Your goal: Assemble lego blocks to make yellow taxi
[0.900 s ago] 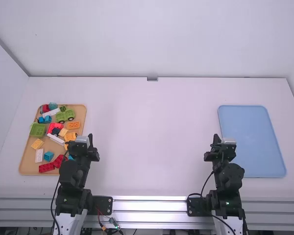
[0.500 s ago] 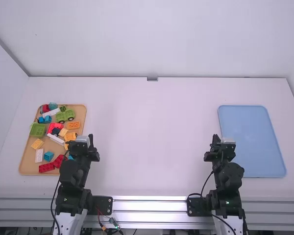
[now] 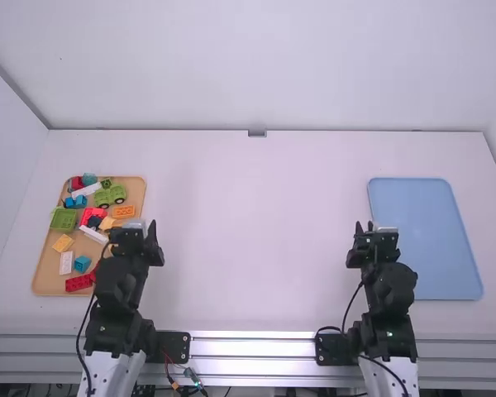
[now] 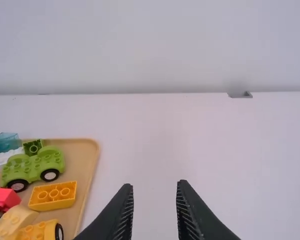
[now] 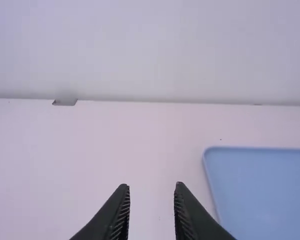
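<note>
Toy blocks (image 3: pixel 78 283) at the tabletop's (image 3: pixel 256 240) left.
We find them on a tan tray (image 3: pixel 48 271), green wheeled base (image 3: pixel 103 198) toward its far right corner, orange brick (image 3: pixel 123 212) near its right edge. We note the left gripper (image 3: pixel 136 231) slightly open by that edge; the right gripper (image 3: pixel 376 235), also slightly open, near the blue tray's (image 3: pixel 426 240) left edge.

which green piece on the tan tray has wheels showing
The car-shaped base, toward the far right of the tray: two wheels show. The small green block and broad green piece show none.
</note>
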Motion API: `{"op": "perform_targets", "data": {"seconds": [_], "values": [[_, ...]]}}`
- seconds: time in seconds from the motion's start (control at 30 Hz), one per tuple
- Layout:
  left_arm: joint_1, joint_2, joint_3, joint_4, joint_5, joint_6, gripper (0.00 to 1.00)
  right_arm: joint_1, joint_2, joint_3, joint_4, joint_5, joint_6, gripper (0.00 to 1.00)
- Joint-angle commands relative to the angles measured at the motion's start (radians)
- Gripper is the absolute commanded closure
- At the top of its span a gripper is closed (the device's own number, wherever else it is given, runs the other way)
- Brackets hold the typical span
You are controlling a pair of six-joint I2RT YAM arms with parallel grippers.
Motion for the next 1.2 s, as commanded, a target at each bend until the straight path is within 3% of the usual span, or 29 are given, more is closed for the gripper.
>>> {"op": "perform_targets", "data": {"seconds": [0.0, 0.3, 0.67, 1.17], "values": [[-0.008, 0.052, 0.061, 0.004, -0.026, -0.005, 0.71, -0.008, 0.057, 0.064, 0.016, -0.014, 0.002, 0.7], [-0.012, 0.231, 0.2, -0.035, -0.152, -0.068, 0.53, -0.028, 0.268, 0.189, 0.058, -0.042, -0.007, 0.53], [0.047, 0.467, 0.413, -0.189, -0.282, -0.1, 0.33, 0.022, 0.486, 0.334, 0.093, -0.073, -0.035, 0.33], [0.375, 0.976, 0.859, -0.677, 0.001, -0.024, 0.08, 0.104, 0.751, 0.508, 0.198, -0.111, -0.067, 0.08]]}}
